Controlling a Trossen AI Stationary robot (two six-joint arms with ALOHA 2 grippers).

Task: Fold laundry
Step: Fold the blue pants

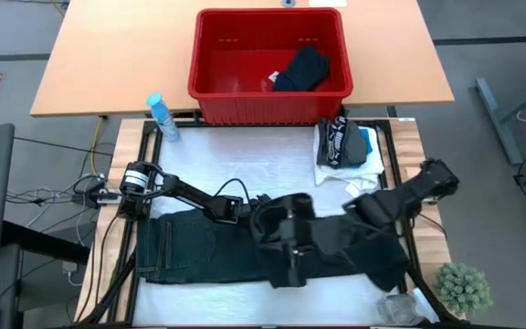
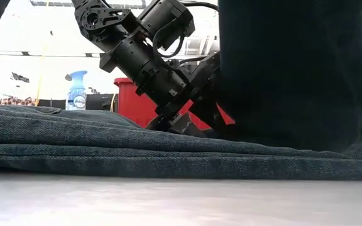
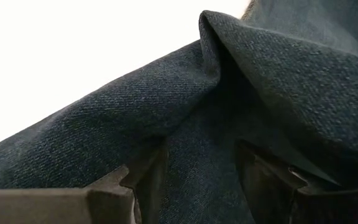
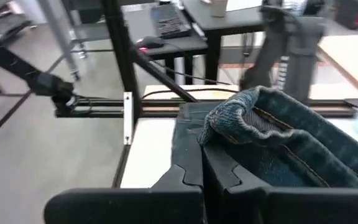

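Note:
Dark denim trousers [image 1: 190, 247] lie spread across the near half of the white mat [image 1: 245, 160]. My left gripper [image 1: 292, 249] reaches in from the table's left and slants down onto their middle, part open. My right gripper [image 4: 204, 171] is shut on an end of the trousers and holds it up over the table's middle. In the low view the raised cloth [image 2: 294, 75] hangs as a dark curtain beside my left gripper [image 2: 181, 122]. My left gripper is part open at the denim [image 3: 197, 174], coming from the table's left and slanting down. The cloth around it lies on the table, and a ridge rises just past the fingers. My right gripper pinches a bunched, stitched edge of the trousers [image 4: 229, 134] between its shut fingers, coming about level from the table's right. That end is lifted clear. The cloth hangs slack below it down to the part that lies on the table.
A red slotted basket [image 1: 199, 55] with a black garment [image 1: 301, 68] in it stands at the far side. A stack of folded white, teal and black clothes [image 1: 345, 146] sits at the far right of the mat. A spray bottle [image 1: 163, 117] stands far left, a small plant [image 1: 464, 288] near right.

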